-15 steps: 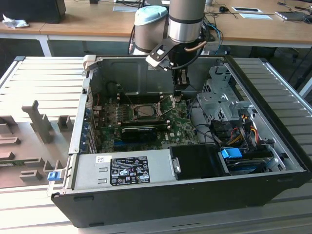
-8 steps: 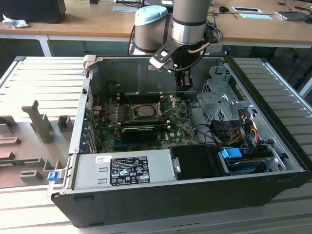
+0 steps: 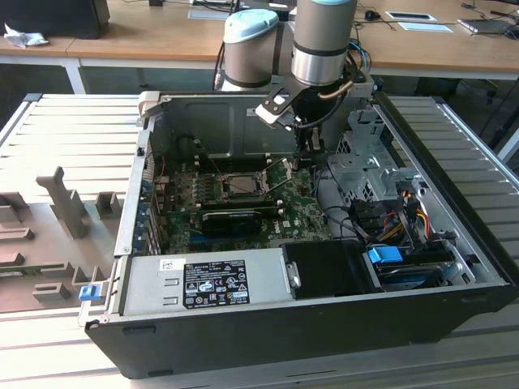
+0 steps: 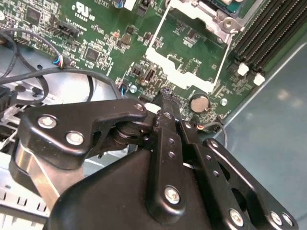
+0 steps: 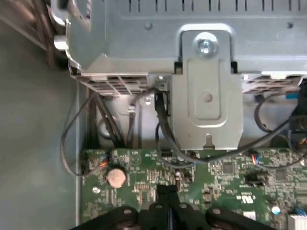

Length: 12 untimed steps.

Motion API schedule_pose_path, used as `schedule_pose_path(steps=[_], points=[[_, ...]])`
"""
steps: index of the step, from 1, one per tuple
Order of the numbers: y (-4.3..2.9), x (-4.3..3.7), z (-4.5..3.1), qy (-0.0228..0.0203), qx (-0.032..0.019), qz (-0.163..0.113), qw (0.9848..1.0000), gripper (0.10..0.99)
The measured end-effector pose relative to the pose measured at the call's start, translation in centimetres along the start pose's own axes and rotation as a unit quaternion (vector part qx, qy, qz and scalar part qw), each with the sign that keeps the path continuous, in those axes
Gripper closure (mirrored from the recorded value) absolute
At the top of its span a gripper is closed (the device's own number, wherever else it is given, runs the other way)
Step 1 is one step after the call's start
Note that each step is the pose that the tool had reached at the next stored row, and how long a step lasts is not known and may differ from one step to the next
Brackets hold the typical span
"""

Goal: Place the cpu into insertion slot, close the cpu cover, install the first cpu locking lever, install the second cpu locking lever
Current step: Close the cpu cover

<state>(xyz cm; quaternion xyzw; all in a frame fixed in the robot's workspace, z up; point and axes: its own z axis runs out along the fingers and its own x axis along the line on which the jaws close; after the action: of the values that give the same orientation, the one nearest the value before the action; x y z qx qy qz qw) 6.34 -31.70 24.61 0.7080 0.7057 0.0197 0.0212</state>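
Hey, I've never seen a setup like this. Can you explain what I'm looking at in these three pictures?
This is one robot arm working inside an open computer case that lies on a slatted grey table. The exterior view watches from outside; both wrist views ride on the arm and look at the green circuit board. The gripper, shut, is low over that board near a round coin battery, on the exterior view's right of the square insertion slot. It holds nothing.

Ribbed grey table (image 3: 73, 121), open computer case (image 3: 284, 332)
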Motion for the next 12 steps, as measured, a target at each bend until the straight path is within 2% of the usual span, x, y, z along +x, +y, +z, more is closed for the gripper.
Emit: schedule_pose_path(steps=[3,6,12], points=[[-0.03,0.0,0.42,0.0,0.0002,-0.001,1.0,0.98],[-0.13,0.0,0.52,0.0,0.001,-0.001,1.0,0.98],[-0.39,0.0,0.38,0.0,0.0079,-0.002,1.0,0.98]])
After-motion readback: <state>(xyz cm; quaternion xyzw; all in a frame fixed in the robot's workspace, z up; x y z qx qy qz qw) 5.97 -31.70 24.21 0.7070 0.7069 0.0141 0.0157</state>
